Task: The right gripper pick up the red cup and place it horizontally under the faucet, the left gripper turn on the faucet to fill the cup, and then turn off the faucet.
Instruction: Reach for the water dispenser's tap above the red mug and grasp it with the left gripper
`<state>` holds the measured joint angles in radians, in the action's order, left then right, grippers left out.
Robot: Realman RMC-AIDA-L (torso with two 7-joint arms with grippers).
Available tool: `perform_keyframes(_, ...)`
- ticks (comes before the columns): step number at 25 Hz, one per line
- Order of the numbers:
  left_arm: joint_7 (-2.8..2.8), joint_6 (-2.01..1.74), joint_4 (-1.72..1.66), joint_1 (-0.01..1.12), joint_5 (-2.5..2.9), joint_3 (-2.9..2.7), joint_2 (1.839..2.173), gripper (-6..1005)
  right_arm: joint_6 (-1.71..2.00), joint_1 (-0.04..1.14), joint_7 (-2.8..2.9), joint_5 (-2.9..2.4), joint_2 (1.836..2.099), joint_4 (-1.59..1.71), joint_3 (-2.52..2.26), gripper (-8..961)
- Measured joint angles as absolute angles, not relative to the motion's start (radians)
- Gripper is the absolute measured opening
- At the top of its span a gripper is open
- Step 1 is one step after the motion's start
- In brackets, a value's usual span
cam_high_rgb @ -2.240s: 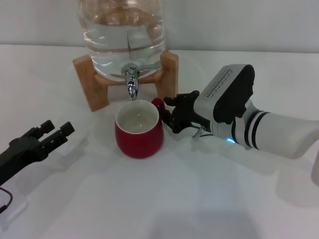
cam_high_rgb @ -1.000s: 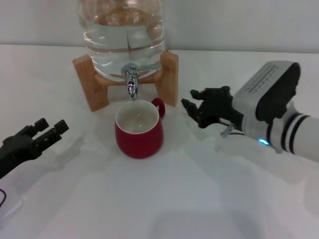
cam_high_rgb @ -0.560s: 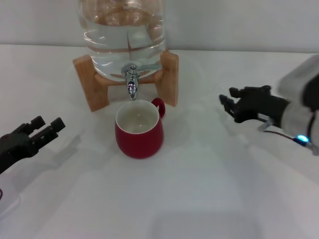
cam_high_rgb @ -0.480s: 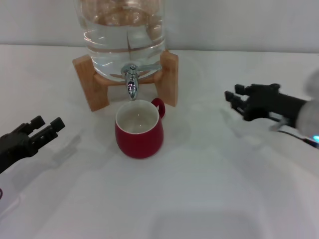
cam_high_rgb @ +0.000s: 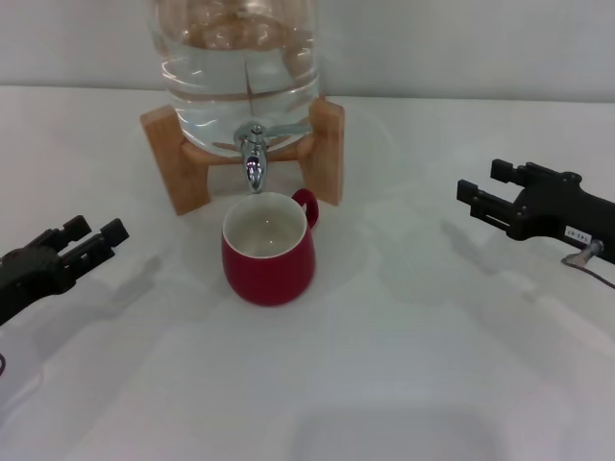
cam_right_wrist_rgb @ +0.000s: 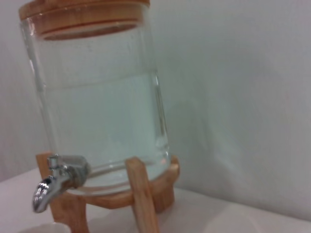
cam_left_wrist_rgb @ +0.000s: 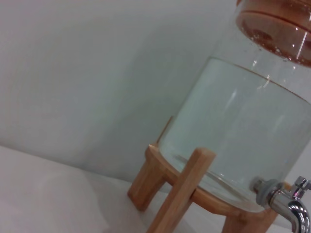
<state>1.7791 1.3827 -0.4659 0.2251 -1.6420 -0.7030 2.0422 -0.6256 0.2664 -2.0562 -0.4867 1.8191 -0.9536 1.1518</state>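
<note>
The red cup [cam_high_rgb: 268, 252] stands upright on the white table, right below the spout of the chrome faucet [cam_high_rgb: 254, 158], with its handle toward the back right. The faucet's lever points sideways; the faucet also shows in the left wrist view [cam_left_wrist_rgb: 287, 205] and the right wrist view [cam_right_wrist_rgb: 52, 180]. My right gripper [cam_high_rgb: 480, 180] is open with nothing in it, well to the right of the cup. At the table's left my left gripper [cam_high_rgb: 94, 231] is open too, holding nothing and apart from the cup and faucet.
The big clear water jar [cam_high_rgb: 240, 58] sits on a wooden stand [cam_high_rgb: 327, 144] at the back of the table, also seen as jar [cam_left_wrist_rgb: 243, 126] and jar [cam_right_wrist_rgb: 102, 107]. A pale wall rises behind it.
My right gripper has let go at the cup's handle and drawn back far to the right. The cup stayed under the faucet. My left gripper shifted only slightly.
</note>
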Motion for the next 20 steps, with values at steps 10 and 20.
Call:
perform_keyframes(10,1.551,1.455,-0.748,0.215,-1.377,-0.708,2.075,827,-0.64,0.273,-1.796,-0.695,1.856,-0.924,1.261,632)
perform_keyframes(20,1.268,1.651,-1.244,0.184,-1.224,-0.814,2.082,827,-0.638,0.273,-1.786,-0.697,1.856,-0.924,1.263,638)
